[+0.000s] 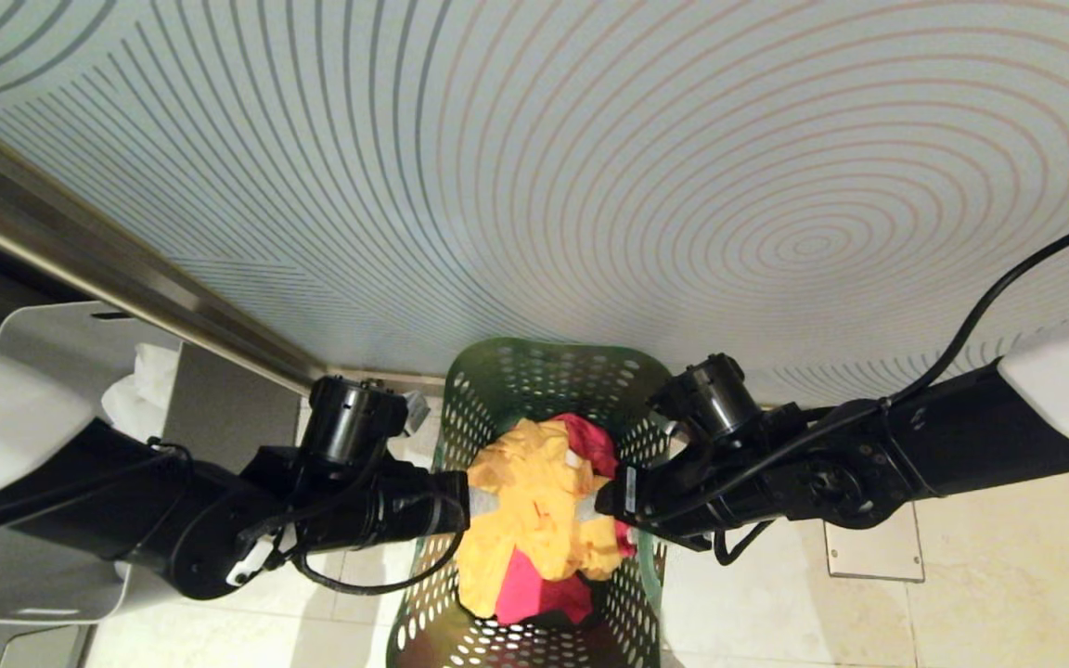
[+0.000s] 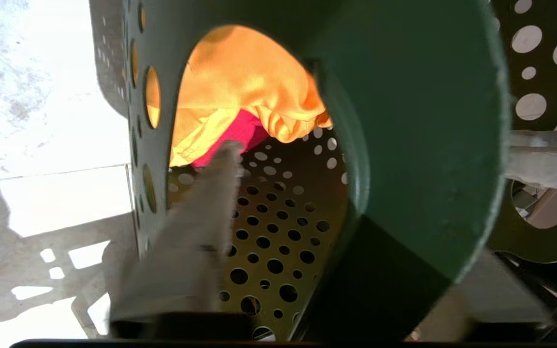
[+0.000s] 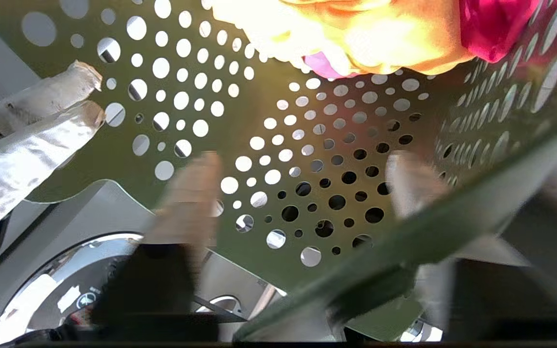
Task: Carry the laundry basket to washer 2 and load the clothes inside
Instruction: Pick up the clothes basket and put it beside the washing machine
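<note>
Pale tiled floor point(image 1: 1008, 575), laundry basket point(image 1: 534, 371) between both pincers, left pincer point(image 2: 307, 203) and right pincer point(image 3: 302, 188) each astride its rim, part-open.

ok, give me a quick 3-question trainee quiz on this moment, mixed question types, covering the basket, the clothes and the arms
1. True or false: the laundry basket is empty.
2. Where is the left gripper in the head view? A) at the basket's left side B) at the basket's right side C) raised well clear above the basket
3. Short answer: which colour makes up most of the clothes that show in the basket?

Key: 1 false, garments lie inside it. 2 A. 3 yellow, with pink-red showing beside and under it.
</note>
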### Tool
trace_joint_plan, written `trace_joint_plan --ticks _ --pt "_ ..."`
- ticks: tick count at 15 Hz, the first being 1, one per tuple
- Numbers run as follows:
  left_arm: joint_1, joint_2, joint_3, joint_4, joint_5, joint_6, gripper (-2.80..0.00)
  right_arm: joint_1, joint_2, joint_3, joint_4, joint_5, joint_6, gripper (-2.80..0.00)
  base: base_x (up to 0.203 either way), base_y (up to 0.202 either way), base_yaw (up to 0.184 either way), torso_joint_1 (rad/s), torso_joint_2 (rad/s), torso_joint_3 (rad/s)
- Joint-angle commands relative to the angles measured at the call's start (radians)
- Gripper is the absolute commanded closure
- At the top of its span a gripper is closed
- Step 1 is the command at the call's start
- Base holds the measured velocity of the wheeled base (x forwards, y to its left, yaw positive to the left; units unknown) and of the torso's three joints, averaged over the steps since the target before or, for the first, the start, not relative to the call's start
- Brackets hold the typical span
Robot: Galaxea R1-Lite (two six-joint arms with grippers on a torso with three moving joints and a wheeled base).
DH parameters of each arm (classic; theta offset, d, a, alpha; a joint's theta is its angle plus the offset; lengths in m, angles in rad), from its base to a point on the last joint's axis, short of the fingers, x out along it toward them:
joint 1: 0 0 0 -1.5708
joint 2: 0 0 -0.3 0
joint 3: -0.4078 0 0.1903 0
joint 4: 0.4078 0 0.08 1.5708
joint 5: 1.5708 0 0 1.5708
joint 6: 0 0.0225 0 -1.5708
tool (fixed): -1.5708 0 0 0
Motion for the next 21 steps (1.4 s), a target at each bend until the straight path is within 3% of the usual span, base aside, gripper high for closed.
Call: trace_joint_plan --ticks 1,9,21 --pt "0.000 0.004 0.005 -0.003 -0.001 -0.004 0.00 0.001 0.003 0.000 -0.001 0.002 0.005 0.00 0.000 0.000 0.000 0.000 0.00 0.000" --pt "0.000 -0.002 0.010 -0.001 -0.002 -0.006 0.00 0.004 -0.022 0.012 0.001 0.004 0.003 0.00 0.000 0.000 0.000 0.000 0.00 0.000" --pt "-0.043 -0.074 0.059 0.013 0.027 -0.007 0.00 0.080 -0.131 0.016 0.062 -0.045 0.031 0.00 0.000 0.000 0.000 0.000 0.00 0.000"
